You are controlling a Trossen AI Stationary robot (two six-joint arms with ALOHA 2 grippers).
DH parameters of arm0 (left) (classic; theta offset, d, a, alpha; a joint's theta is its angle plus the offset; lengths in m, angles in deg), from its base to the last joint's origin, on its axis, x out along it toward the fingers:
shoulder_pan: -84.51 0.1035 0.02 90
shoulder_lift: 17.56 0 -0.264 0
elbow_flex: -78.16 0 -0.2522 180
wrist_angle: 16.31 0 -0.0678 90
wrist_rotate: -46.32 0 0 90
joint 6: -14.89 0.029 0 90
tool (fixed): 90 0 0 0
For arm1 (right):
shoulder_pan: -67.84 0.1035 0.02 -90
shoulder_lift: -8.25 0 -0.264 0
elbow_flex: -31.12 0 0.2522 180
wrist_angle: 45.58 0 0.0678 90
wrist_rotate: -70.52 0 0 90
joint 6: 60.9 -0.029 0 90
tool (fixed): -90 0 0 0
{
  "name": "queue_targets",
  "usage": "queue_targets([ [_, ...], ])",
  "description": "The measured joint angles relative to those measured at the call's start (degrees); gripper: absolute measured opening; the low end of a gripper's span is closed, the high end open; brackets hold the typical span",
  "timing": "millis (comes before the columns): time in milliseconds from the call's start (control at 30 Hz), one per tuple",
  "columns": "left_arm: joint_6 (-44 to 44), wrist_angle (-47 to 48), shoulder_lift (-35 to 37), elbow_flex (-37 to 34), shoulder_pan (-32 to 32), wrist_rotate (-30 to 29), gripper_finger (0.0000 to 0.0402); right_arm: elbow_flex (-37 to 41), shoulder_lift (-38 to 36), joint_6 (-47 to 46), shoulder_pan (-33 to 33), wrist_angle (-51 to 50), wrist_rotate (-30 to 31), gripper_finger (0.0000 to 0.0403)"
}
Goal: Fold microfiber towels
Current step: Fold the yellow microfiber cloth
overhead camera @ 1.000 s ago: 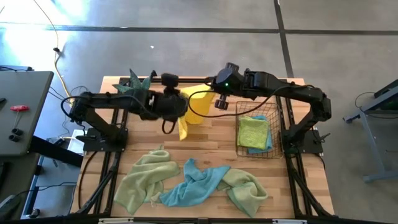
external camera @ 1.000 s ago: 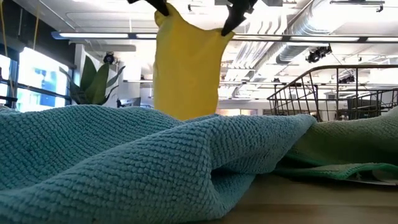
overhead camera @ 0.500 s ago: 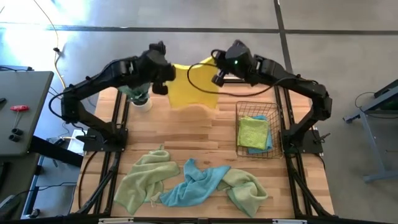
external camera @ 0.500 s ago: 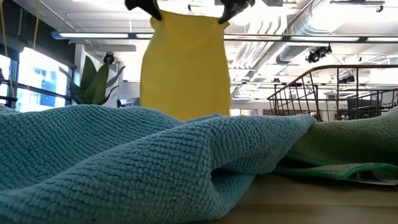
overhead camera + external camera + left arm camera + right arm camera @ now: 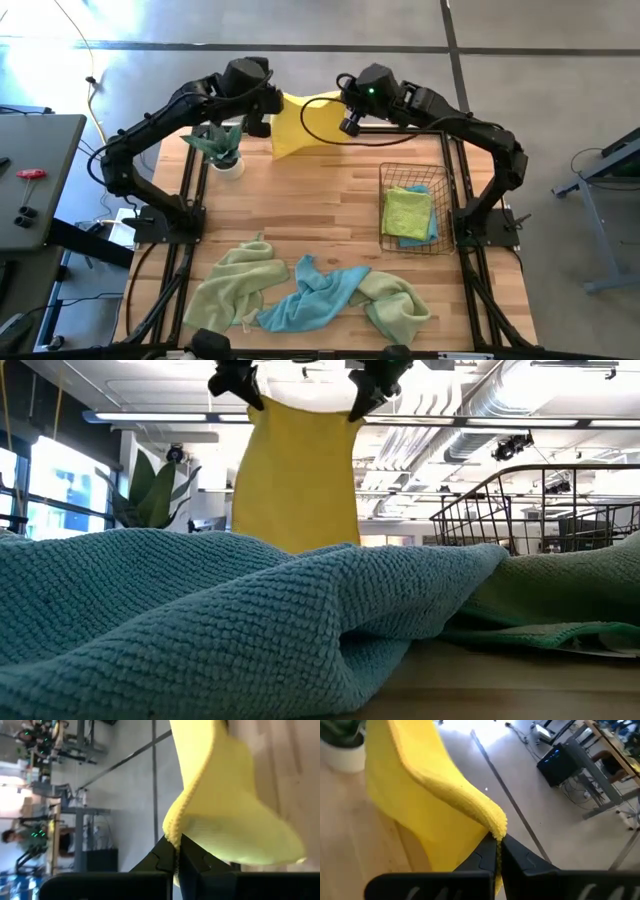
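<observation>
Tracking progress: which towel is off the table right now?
The yellow towel, hanging between both tools, left and right; the others lie on the table or in the basket.

Yellow towel [image 5: 298, 125]: soft cloth, matt, fine nubbed pile, with a stitched edge visible in the wrist views. Light blue towel [image 5: 200, 620]: matt cloth, coarse looped weave plain in the low view. Pale green towels [image 5: 228, 290], toward 6 o'clock on the desk: matt, soft, rumpled cloth. Desk [image 5: 320, 210]: wood planks, smooth, low sheen. Basket [image 5: 412, 212], at 3 o'clock: thin metal wire. Fingers [image 5: 490, 852]: dark, smooth, matt, plastic-looking. Floor [image 5: 540, 110]: grey, smooth, faintly glossy.
</observation>
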Motion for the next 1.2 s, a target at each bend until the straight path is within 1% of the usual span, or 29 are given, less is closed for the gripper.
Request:
queue_targets([
  [133, 0.04, -0.01, -0.11, 0.0, 1.55, 2.0, 0.0, 0.02, 0.24, 0.77, -0.15, -0.14, 0.12, 0.0],
  [367, 3.44, -0.22, -2.24, 0.0, 4.88, 1.87, 0.0, 0.02, 0.33, 5.14, -2.02, 1.71, 1.67, 0.0],
  [467, 5.07, -2.19, -3.42, -0.02, 6.38, 0.48, 0.0, 0.02, 0.33, 6.8, -2.91, 3.92, 3.4, 0.0],
  [600, 5.16, -7.52, -3.63, 0.01, 7.37, -1.59, 0.0, 0.02, 0.33, 8.13, -3.92, 5.73, 2.72, 0.0],
  [700, 3.71, -7.98, -3.64, 0.02, 7.09, -1.57, 0.0, 0.02, 0.33, 8.02, -3.93, 5.43, 2.67, 0.0],
  [800, -1.53, -3.17, -3.64, 0.02, 6.12, -1.33, 0.0, 0.02, 0.33, 5.92, -3.35, 1.38, 1.34, 0.0],
  [900, -9.7, 6.71, -3.66, 0.02, 4.74, 2.28, 0.0, 0.02, 0.33, 2.45, -2.44, -5.32, -2.07, 0.0],
  [933, -12.48, 9.92, -3.66, 0.02, 4.29, 4.4, 0.0, 0.02, 0.33, 0.53, -2.14, -7.53, -4.05, 0.0],
  [1000, -18.24, 15.07, -3.66, -0.1, 3.16, 9.89, 0.0, 0.02, 0.33, -4.01, -1.51, -12.06, -9.84, 0.0],
  [1100, -25.54, 17.0, -3.64, -1.93, 0.79, 18.31, 0.0, 0.1, 0.33, -9.67, -0.12, -17.54, -17.62, 0.0],
  [1200, -29.36, 16.97, -3.64, -4.99, -2.12, 21.91, 0.0, 1.83, 0.59, -13.21, 2.54, -20.35, -21.34, 0.0],
])
